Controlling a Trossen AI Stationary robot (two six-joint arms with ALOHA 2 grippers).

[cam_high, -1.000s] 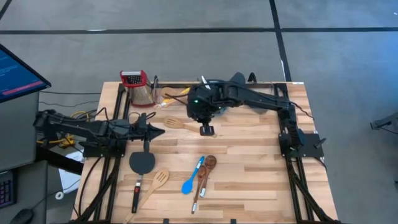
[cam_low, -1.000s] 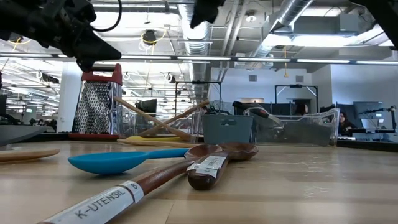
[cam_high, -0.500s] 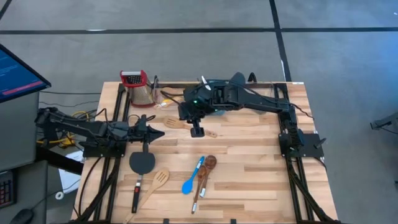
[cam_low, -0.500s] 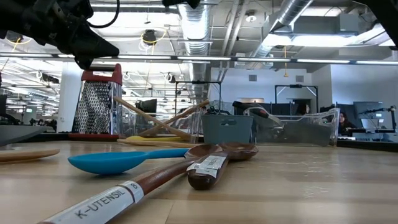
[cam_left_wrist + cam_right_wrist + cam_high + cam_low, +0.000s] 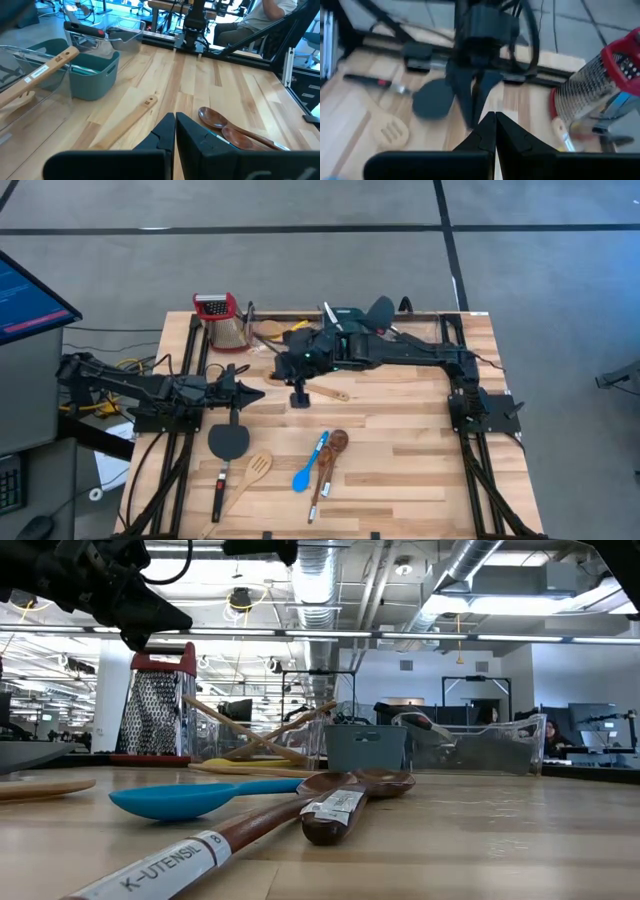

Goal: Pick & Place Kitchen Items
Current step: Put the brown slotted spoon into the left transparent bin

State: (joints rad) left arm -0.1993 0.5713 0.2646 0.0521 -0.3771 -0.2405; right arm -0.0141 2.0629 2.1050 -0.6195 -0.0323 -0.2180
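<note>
Kitchen items lie loose on the wooden table (image 5: 400,470): a black spatula (image 5: 228,442), a pale slotted spatula (image 5: 258,468), a blue spoon (image 5: 304,476), two brown wooden spoons (image 5: 332,450) and a pale wooden spoon (image 5: 335,392). My right gripper (image 5: 298,398) hovers shut over the pale spoon's head end, stretched toward the table's left. In its own wrist view the right gripper (image 5: 495,120) faces my left gripper. My left gripper (image 5: 262,391) hangs shut above the table's left side, over the black spatula's far end, and its fingers (image 5: 172,131) hold nothing.
A red-topped metal grater (image 5: 222,320) stands at the far left corner. Clear bins (image 5: 30,75) holding utensils and a teal tub (image 5: 92,70) line the far edge. Black frame rails (image 5: 180,440) run along both sides. Bare wood lies near the right front.
My right gripper has swung toward the table's left edge and slightly toward the near edge. It has tipped up from pointing steeply down to a shallower slant, staying shut. The left gripper has kept still, and the utensils have stayed where they were.
</note>
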